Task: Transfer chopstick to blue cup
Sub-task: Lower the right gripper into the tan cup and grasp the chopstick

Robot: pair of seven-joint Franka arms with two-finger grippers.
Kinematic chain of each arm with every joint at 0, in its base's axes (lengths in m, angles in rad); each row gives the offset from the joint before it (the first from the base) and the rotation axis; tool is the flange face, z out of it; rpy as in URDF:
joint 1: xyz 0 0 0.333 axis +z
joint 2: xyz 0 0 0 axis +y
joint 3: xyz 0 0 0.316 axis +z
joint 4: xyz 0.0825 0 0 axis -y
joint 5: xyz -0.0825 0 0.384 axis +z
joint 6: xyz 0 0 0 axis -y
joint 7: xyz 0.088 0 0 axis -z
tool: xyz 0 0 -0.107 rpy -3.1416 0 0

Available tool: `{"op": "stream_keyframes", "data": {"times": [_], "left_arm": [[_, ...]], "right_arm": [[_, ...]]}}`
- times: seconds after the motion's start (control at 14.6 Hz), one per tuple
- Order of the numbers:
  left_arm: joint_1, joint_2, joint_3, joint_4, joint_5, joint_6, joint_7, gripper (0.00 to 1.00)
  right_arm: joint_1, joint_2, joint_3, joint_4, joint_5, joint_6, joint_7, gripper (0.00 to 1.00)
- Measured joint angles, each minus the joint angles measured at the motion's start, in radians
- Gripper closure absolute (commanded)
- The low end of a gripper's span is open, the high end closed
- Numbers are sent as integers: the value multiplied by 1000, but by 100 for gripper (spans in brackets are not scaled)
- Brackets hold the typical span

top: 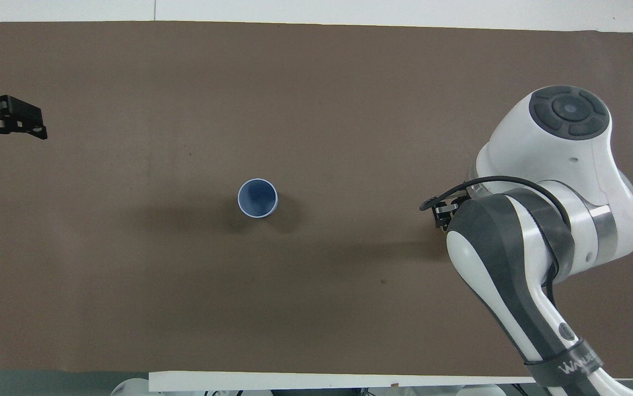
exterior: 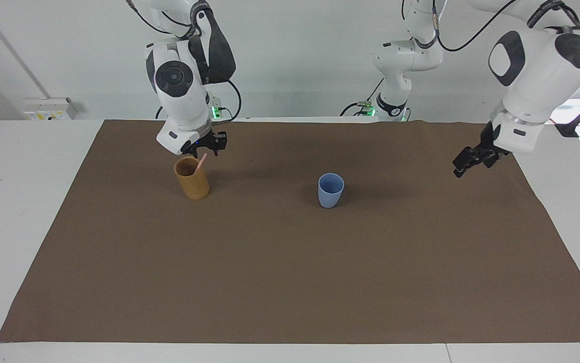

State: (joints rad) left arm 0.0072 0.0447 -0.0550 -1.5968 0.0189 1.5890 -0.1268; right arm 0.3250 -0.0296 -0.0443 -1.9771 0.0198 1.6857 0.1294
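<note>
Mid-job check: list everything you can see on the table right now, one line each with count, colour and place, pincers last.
chopstick: one, pale pink, leaning in the tan cup, top end above its rim.
tan cup: one, ochre, upright toward the right arm's end of the mat.
blue cup: one, light blue, upright near the mat's middle, nothing in it.
mat: one, brown, covering the white table.
right pincer: one, black, over the tan cup, just above the chopstick's top.
left pincer: one, black, open, holding nothing, over the mat's edge at the left arm's end.
</note>
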Motion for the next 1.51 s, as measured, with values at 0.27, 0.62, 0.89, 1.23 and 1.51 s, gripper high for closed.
{"op": "stream_keyframes", "data": {"times": [0.27, 0.62, 0.89, 1.23, 1.51], "left_arm": [[5, -2, -5, 73, 3, -80, 95, 0], [-1, -15, -20, 73, 3, -89, 98, 0], [1, -18, -15, 72, 3, -93, 98, 0], [1, -18, -14, 72, 3, -93, 98, 0], [1, -18, -14, 72, 3, -93, 98, 0]], "right_arm": [[-1, 2, 0, 0, -2, 28, -2, 47], [-1, 2, -1, -1, -12, 28, -35, 54], [-5, 2, -3, -2, -14, 27, -49, 62], [-5, 3, -4, -3, -14, 26, -50, 71], [-5, 3, -4, -3, -15, 26, -52, 79]]}}
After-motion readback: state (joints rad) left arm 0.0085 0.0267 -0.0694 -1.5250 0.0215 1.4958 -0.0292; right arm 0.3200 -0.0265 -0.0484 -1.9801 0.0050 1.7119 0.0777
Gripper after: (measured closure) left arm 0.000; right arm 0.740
